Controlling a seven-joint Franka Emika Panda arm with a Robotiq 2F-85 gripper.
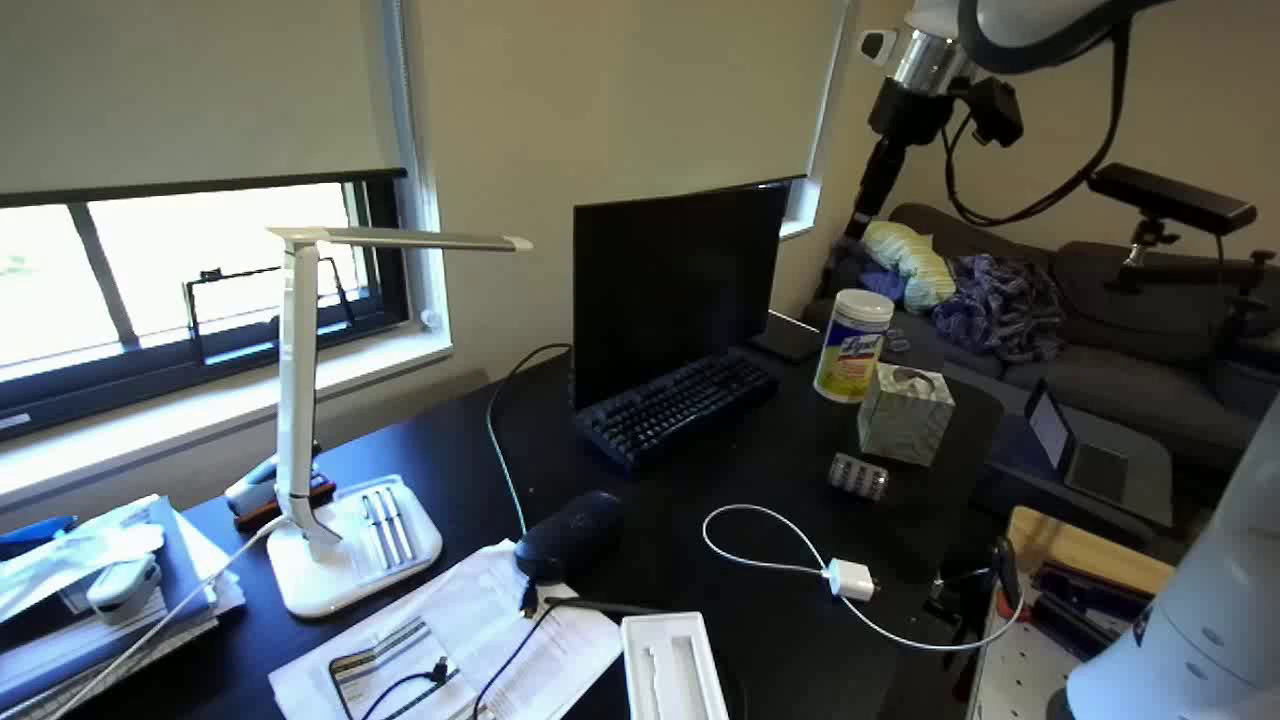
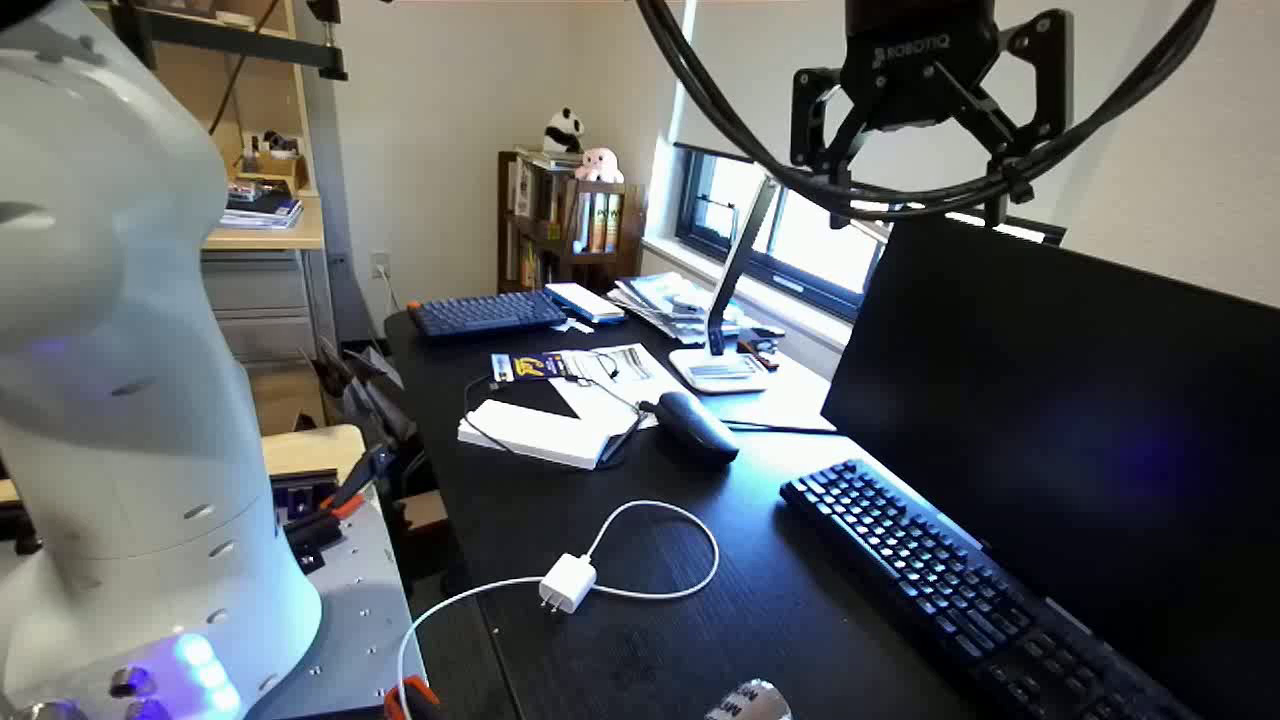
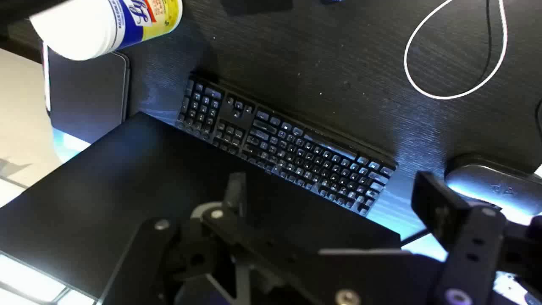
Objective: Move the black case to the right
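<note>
The small matte black case with rounded ends lies on the dark desk, partly on or beside white papers, in an exterior view. It also shows in an exterior view near the keyboard's end. In the wrist view the case is at the right edge, partly cut off. My gripper is open and empty, high above the desk by the monitor; it also shows side-on in an exterior view. In the wrist view the fingers are wide apart over the monitor and keyboard. The case is well below and away from them.
The monitor stands with the long black keyboard before it. A desk lamp, a wipes canister, a tissue box, a white charger with cable and a white open box are on the desk.
</note>
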